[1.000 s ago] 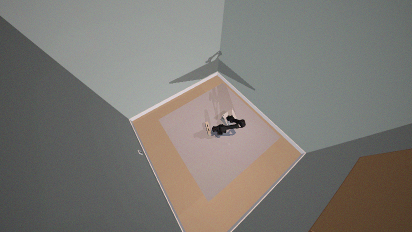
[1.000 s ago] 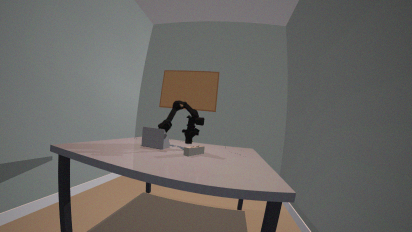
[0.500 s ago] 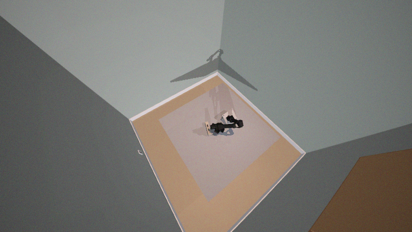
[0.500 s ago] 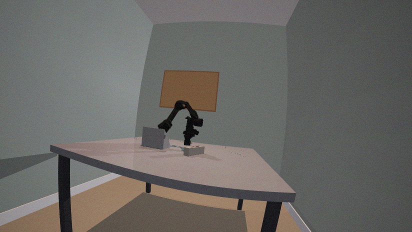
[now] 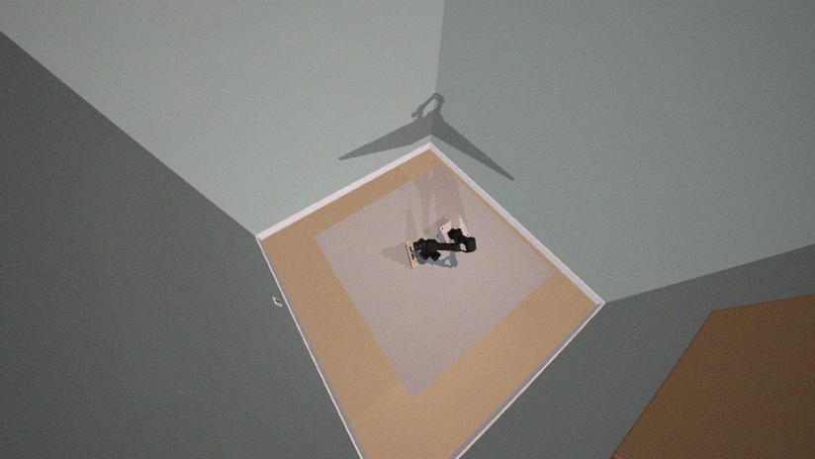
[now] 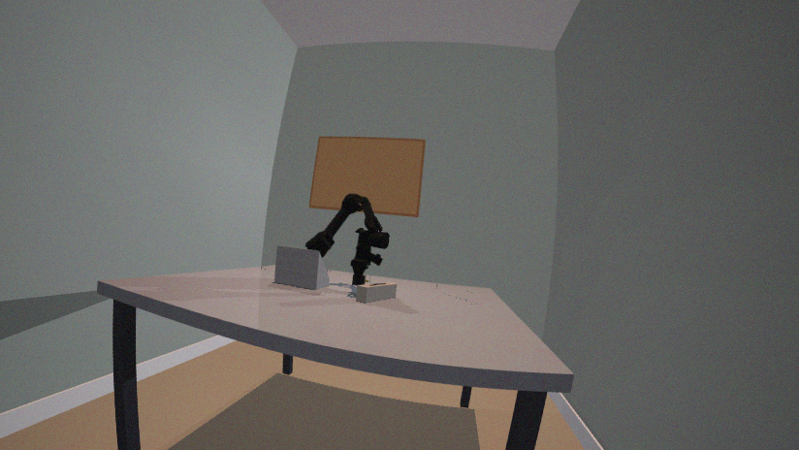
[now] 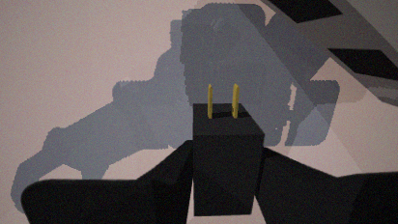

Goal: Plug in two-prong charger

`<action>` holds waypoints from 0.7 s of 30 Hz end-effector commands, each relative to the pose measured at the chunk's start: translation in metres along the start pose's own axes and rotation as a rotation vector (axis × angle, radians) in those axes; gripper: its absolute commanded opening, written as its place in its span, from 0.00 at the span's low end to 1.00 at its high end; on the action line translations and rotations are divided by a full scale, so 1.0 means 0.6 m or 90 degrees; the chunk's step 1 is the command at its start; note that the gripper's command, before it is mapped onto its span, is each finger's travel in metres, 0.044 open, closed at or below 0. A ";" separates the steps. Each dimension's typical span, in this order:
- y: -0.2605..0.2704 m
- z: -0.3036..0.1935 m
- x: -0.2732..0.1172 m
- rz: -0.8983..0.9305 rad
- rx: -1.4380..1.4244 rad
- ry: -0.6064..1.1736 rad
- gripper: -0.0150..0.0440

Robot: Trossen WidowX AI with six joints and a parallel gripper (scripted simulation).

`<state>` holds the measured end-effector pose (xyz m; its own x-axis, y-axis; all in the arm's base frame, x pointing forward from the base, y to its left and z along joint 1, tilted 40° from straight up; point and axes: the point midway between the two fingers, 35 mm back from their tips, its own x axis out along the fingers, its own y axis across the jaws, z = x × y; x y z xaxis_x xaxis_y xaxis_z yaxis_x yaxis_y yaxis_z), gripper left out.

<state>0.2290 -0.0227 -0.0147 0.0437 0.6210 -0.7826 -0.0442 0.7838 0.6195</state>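
Note:
The black charger [image 7: 224, 179] is between the fingers of my gripper [image 7: 216, 146] [image 6: 358, 280] in the wrist view. The gripper is shut on its sides. Its two gold prongs are bare and point toward the top of that view. The pale power strip [image 5: 414, 263] [image 6: 375, 294] [image 7: 336, 37] lies on the table, with dark outlets on its top. In the wrist view it crosses the upper right corner diagonally, apart from the prongs, and two dark outlets show partly or wholly. In the exterior view the gripper is low, just behind the strip. The charger is too small to make out in the top and exterior views.
A light grey block [image 6: 297, 268] with a sloped side stands near the arm's base, left of the strip in the exterior view. The arm's shadow falls on the table [image 6: 335, 318] beneath the charger. A brown board [image 6: 367, 173] hangs on the back wall.

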 end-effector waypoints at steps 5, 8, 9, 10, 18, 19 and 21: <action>-0.025 -0.017 0.014 0.006 0.101 0.005 0.25; -0.034 -0.023 0.019 0.008 0.139 0.005 0.25; -0.037 -0.025 0.020 0.009 0.152 0.006 0.25; -0.040 -0.027 0.022 0.010 0.164 0.006 0.25; -0.062 -0.044 0.035 0.019 0.266 0.008 0.25; -0.064 -0.046 0.037 0.020 0.279 0.008 0.25; -0.069 -0.051 0.040 0.022 0.304 0.009 0.25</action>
<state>0.2065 -0.0396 -0.0551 0.0433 0.6453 -0.7627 0.3658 0.7002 0.6131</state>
